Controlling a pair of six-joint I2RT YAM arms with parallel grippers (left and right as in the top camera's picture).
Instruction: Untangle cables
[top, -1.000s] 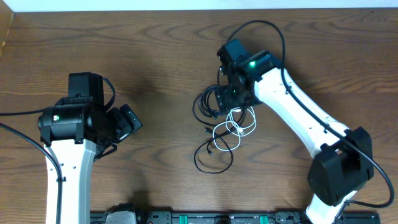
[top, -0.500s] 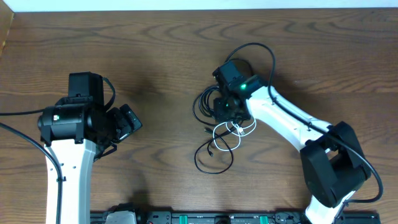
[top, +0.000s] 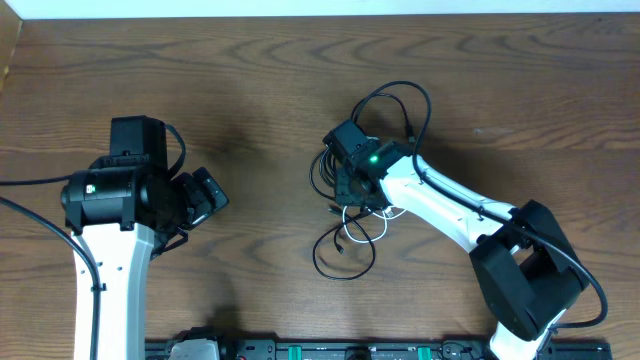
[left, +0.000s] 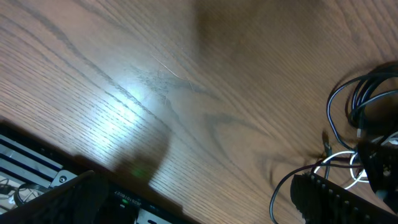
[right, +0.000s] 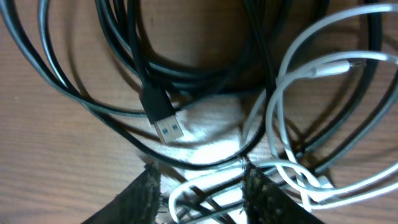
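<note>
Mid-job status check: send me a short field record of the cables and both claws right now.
pile: thin black cables and a shorter white cable, tangled together
visible plug: black USB plug, lying among the black loops
right claw: open, low over the tangle, straddling white loops
left claw: open, empty, away from the pile

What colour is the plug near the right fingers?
The plug is black with a silver tip; right wrist view.

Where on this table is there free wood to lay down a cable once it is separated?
Bare wood lies between the left hand and the cables. More is free along the far edge of the table and in the far right corner. It is crowded under the right hand, over the tangle.
</note>
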